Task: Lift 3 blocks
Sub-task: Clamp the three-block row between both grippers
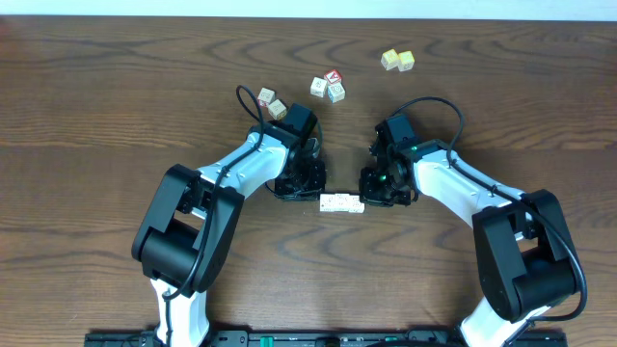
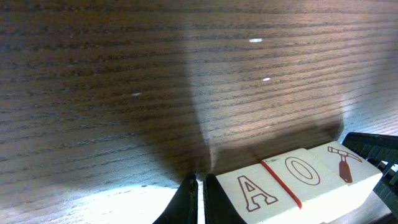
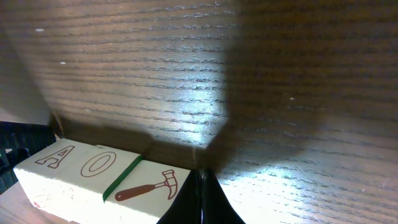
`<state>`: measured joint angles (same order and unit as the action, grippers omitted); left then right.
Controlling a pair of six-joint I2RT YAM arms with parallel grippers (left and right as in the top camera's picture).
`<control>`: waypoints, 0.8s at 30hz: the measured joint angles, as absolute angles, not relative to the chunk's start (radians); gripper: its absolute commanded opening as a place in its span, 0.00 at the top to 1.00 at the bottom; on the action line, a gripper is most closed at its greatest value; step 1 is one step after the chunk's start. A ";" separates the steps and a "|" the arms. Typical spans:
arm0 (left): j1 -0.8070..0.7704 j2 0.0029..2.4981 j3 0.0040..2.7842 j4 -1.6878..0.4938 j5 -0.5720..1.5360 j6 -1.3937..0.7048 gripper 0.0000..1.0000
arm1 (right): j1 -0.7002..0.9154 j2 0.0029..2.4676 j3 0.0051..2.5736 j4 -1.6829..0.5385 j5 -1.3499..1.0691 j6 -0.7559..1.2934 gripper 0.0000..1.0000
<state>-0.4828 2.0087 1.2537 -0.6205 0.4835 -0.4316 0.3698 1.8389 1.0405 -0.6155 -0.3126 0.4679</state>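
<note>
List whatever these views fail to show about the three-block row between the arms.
- Overhead: the three-block row is too small to read its marks; the left end effector and right end effector crowd its ends, hiding the contact.
- Left wrist: the frame's bottom edge cuts off the row's lower part, so whether it rests on the table is unclear.
- Right wrist: the bottom edge likewise cuts off the row's front faces.

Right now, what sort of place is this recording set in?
Probably a robot test bench: a wood-grain table, a left arm and right arm, loose toy cubes, and a row of three blocks between the arms.
</note>
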 measured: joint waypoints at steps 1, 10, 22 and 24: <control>-0.483 2.009 1.254 -0.620 0.484 -0.434 0.93 | 0.370 1.839 1.040 -0.616 -0.313 0.473 0.99; -0.490 2.009 1.254 -0.654 0.485 -0.442 0.93 | 0.370 1.839 1.040 -0.625 -0.313 0.494 0.99; -0.467 2.009 1.254 -0.710 0.491 -0.441 0.93 | 0.353 1.839 1.040 -0.673 -0.315 0.487 0.99; -0.431 2.009 1.254 -0.742 0.491 -0.425 0.93 | 0.328 1.839 1.040 -0.713 -0.311 0.476 0.99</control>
